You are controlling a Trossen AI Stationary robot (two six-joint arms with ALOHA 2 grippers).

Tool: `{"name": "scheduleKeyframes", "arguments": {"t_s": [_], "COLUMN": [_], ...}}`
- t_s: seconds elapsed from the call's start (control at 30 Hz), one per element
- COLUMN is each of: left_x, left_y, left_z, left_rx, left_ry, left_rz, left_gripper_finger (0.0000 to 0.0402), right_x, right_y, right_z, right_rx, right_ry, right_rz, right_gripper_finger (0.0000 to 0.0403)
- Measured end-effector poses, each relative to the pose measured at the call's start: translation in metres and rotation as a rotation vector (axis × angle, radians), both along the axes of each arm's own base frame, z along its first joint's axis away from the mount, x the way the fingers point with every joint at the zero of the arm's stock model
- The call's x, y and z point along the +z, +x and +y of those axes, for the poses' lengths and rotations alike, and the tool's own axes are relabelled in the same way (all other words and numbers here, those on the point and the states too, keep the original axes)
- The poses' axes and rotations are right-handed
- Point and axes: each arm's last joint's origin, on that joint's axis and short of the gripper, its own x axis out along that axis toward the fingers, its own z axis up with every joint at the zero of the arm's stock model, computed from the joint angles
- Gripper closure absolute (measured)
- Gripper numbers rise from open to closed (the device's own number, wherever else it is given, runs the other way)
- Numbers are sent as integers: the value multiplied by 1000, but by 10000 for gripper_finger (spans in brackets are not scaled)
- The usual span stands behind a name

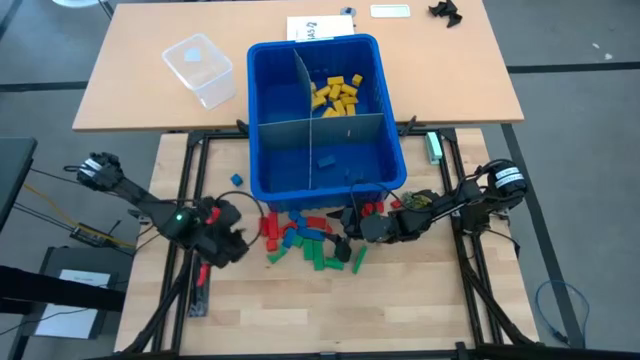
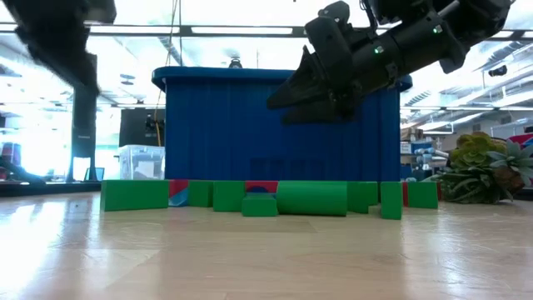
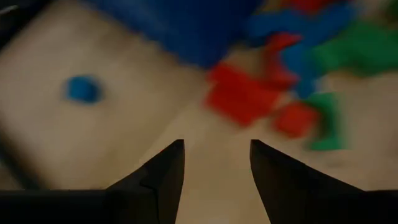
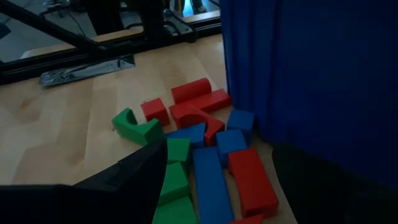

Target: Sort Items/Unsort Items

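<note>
High view: a loose heap of red, blue and green blocks (image 1: 300, 238) is seen on the wooden table just in front of the large blue bin (image 1: 326, 120), with one stray blue block (image 1: 236, 180) lying apart by the bin's left corner. A pile of yellow blocks (image 1: 338, 95) is held in the bin's rear right compartment, and a single blue block (image 1: 326, 160) lies in the front right compartment, the sections being marked off by grey divider sheets (image 1: 303, 105). The right gripper (image 1: 345, 228) is positioned at the heap's right edge, raised above the blocks in the low view, its fingers spread wide and nothing grasped between them. The left gripper (image 1: 237, 240) is placed at the heap's left edge, its fingers (image 3: 163, 177) parted and empty over bare wood. A clear plastic tub (image 1: 199, 68) stands on the farther table.
</note>
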Motion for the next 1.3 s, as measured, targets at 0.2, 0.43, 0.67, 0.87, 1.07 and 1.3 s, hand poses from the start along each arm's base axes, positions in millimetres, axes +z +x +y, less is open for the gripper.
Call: {"name": "scheduleKeyframes", "arguments": {"t_s": [0.2,0.43,0.67,0.87,1.07,1.3], "left_x": [1,8,14,0,-22,-27], "left_y": [-6,-10,-19,-16,-20,-19], "left_z": [29,70,99,126,146,164], "left_rx": [153,132,132,155,181,281], "left_ry": [47,21,-13,-89,-100,-190], "left_rz": [124,234,264,227,215,151], "left_gripper_finger": [212,212,212,212,215,215], "right_x": [0,0,0,3,2,3], "right_y": [0,0,0,1,1,1], "right_z": [0,1,1,1,3,3], "right_rx": [3,3,3,4,58,62], "right_ry": [1,1,1,8,28,31], "right_rz": [0,-1,-4,-28,-24,-34], "right_gripper_finger": [112,112,112,112,112,112]}}
